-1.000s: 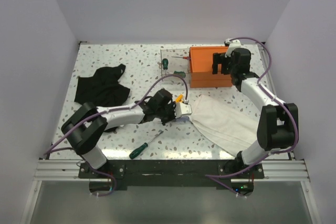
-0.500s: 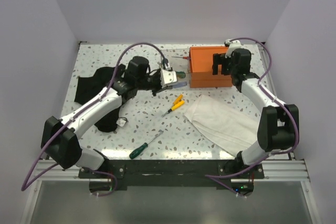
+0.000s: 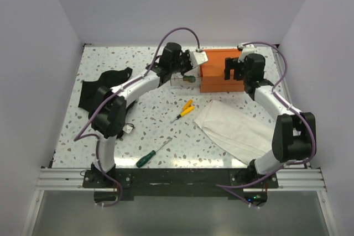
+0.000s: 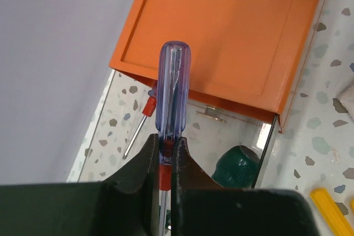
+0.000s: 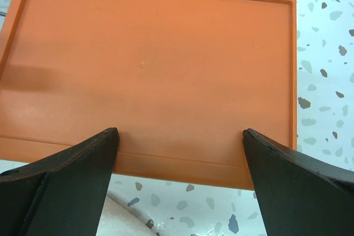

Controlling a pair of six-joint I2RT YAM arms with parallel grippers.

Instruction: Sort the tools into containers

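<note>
Left gripper (image 4: pixel 164 161) is clamping the screwdriver (image 4: pixel 173 92) by the lower end of its handle over the drawer (image 4: pixel 243 131) at 9 o'clock of the orange box (image 4: pixel 221 37), probably risking a pivot and a drop onto the bench, while the right gripper (image 5: pixel 180 131) is standing apart over the box.

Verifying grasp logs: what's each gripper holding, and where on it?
Left gripper is shut on the blue-handled screwdriver, pinching the handle's lower end by the red collar. Right gripper is open above the orange box, holding nothing.
</note>
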